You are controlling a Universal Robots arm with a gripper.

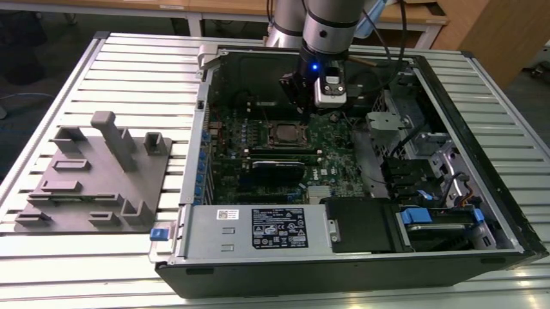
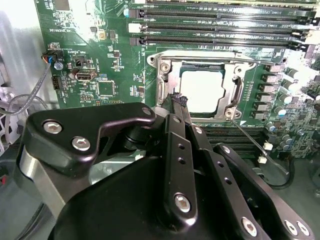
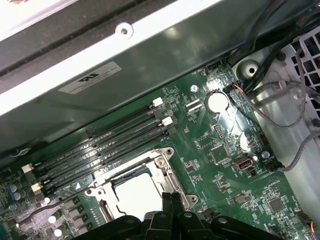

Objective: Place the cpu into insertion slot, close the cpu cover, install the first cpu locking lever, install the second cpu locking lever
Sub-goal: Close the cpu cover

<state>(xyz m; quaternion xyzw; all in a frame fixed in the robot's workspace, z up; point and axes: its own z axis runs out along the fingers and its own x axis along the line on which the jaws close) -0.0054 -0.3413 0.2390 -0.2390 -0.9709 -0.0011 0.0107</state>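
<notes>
Right by the edge of the cpu cover (image 2: pixel 162 80), the claw (image 2: pixel 179 100) hangs with its fingers pinched together and nothing between them. Through the cover's window, the cpu (image 2: pixel 202 90) sits flat in the insertion slot (image 2: pixel 200 67) on the green motherboard (image 2: pixel 105 60). One thin lever (image 2: pixel 252 142) pokes out beside the socket. The whole case (image 1: pixel 481 212) rests on the slatted tabletop (image 1: pixel 129 64).

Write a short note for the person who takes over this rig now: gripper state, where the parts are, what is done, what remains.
The gripper is shut, apparently holding nothing, its tips at the edge of the cpu cover.
The cpu lies in the insertion slot, the cover down over it.
Done: cpu placed, cover closed.
Left: the lever steps; one thin locking lever sticks out from the socket corner, apparently not latched.
</notes>
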